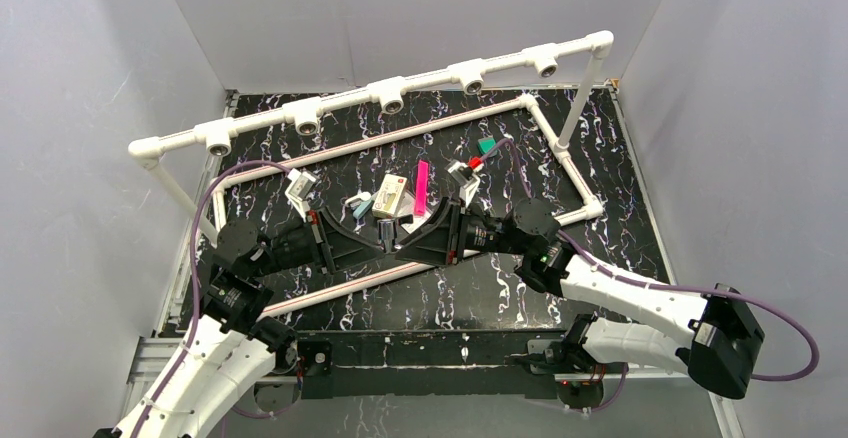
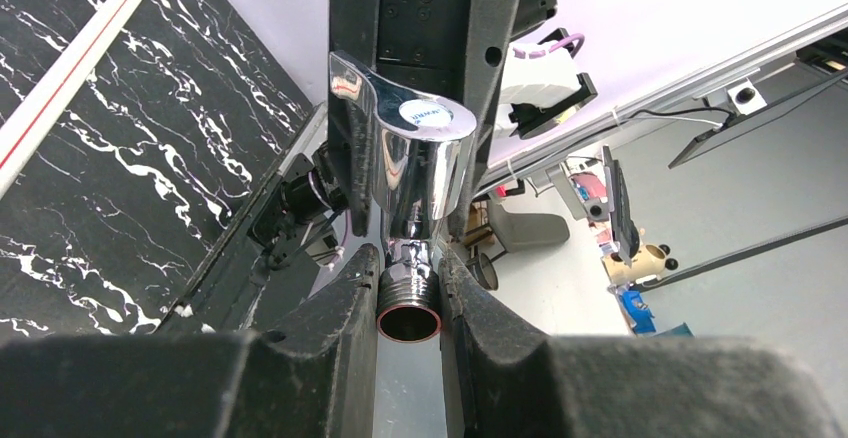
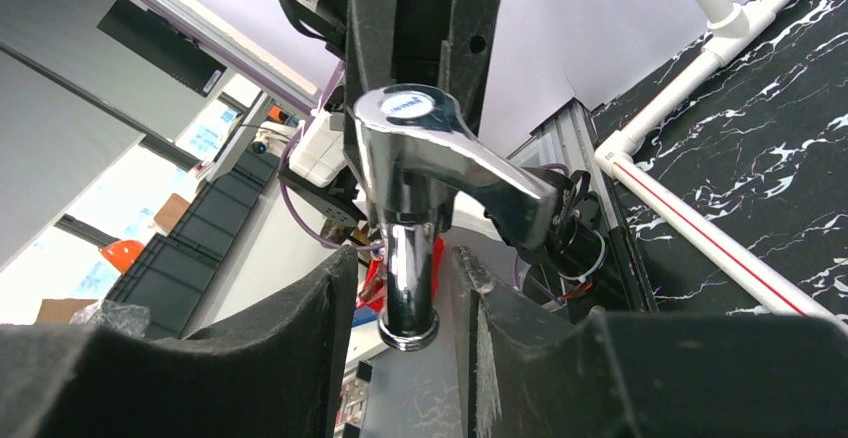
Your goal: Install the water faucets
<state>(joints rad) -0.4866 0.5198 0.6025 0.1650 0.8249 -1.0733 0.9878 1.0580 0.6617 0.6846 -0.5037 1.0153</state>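
A shiny chrome water faucet (image 1: 388,232) hangs above the middle of the table between my two grippers, which meet tip to tip. My left gripper (image 1: 374,238) is shut on its threaded inlet end (image 2: 408,306); both fingers press on the threads in the left wrist view (image 2: 408,276). My right gripper (image 1: 406,237) is open, with its jaws either side of the spout (image 3: 410,288) and a narrow gap on each side in the right wrist view (image 3: 402,293). The lever handle with a blue-and-white cap (image 3: 408,105) points down toward the table.
A white pipe frame (image 1: 560,168) rings the black marbled table (image 1: 620,188). Its raised back rail carries several tee sockets (image 1: 390,93). A pink strip (image 1: 421,188), a small box (image 1: 389,196), a green square piece (image 1: 487,145) and a white part (image 1: 300,186) lie beyond the grippers.
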